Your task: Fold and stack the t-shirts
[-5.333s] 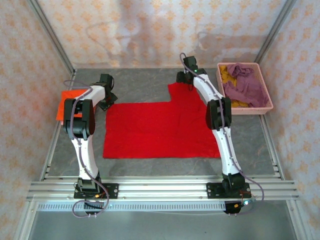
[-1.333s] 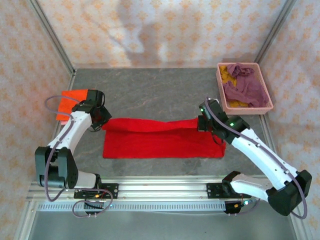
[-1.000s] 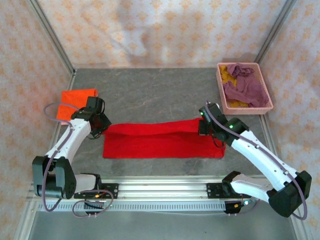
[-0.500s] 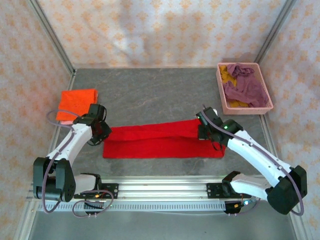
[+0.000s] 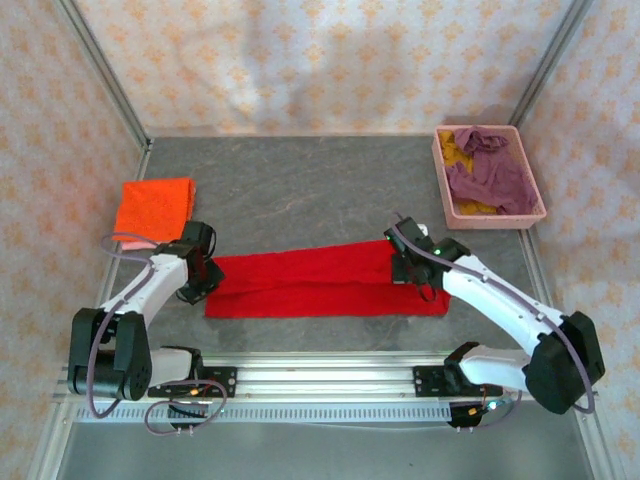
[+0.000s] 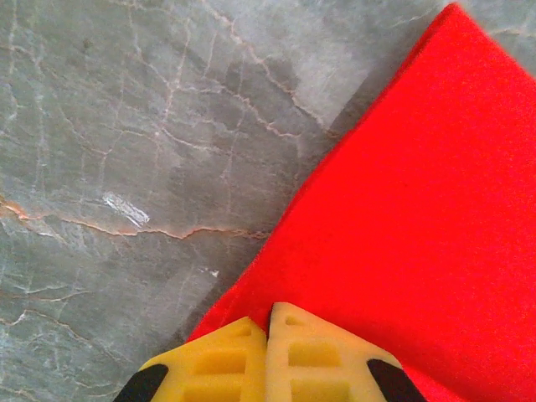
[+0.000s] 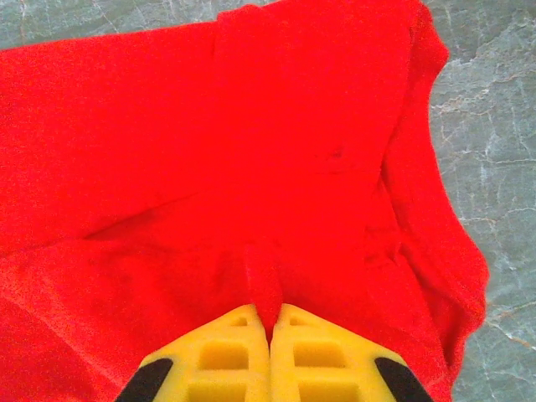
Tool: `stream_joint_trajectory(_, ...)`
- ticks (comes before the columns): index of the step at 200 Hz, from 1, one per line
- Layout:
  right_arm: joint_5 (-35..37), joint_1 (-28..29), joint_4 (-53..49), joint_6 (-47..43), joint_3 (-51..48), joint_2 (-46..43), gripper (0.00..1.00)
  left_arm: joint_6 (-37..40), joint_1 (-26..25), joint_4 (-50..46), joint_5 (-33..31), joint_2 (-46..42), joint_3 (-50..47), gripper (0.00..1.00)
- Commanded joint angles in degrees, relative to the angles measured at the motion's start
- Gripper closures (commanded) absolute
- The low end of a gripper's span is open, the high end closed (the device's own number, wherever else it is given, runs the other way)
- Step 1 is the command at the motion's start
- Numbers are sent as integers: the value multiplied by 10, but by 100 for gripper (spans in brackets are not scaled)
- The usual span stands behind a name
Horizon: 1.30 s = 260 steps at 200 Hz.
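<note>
A bright red t-shirt (image 5: 310,285) lies folded into a long strip across the near middle of the table. My left gripper (image 5: 205,276) is shut on its left end, and in the left wrist view the yellow fingertips (image 6: 268,316) pinch the red cloth (image 6: 402,209) at its edge. My right gripper (image 5: 405,266) is shut on the right end. In the right wrist view a small fold of red cloth (image 7: 251,151) sticks up between the closed gripper (image 7: 270,316). An orange t-shirt (image 5: 155,207) lies folded at the left.
A pink plastic basket (image 5: 497,220) stands at the back right, holding a crumpled mauve-purple t-shirt (image 5: 490,170) and a mustard yellow one (image 5: 455,148). Grey marbled tabletop (image 5: 300,185) stretches behind the red strip. Aluminium rails run along the near edge.
Both grippers have drawn the red shirt's upper edge toward the near side, laying it over the lower half. The strip is narrower, and the orange shirt is fully uncovered.
</note>
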Motion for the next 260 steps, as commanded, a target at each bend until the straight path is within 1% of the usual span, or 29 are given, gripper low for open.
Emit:
stream_joint_trajectory(1,2,4,16,8,-9,19,100,-12,-4,15,-18,8,-13,100)
stream_joint_trajectory(40,-10,3,23,13,-12,40,100,-13,-4,24,-28,16,-16,100)
stream_joint_trajectory(63,-10,4,-2,24,-14,33,100,-12,-4,22,-34,16,-10,100)
stream_joint_trajectory(90,-11,3,-41,34,-8,-9,100,-10,-4,13,-41,8,5,100)
stream_joint_trajectory(94,-12,4,-46,36,-7,-29,100,-9,-4,12,-42,7,8,100)
stream_joint_trajectory(111,-22,3,-77,43,3,-60,100,-6,-4,4,-42,2,29,100)
stream_joint_trajectory(157,-38,4,-126,55,1,-111,100,8,-4,-12,-52,5,101,100)
stream_joint_trajectory(194,-61,4,-93,72,-35,-107,100,13,-4,-10,-55,13,101,100)
stream_joint_trajectory(260,-74,4,-12,74,-64,-45,100,5,-4,20,-51,37,56,100)
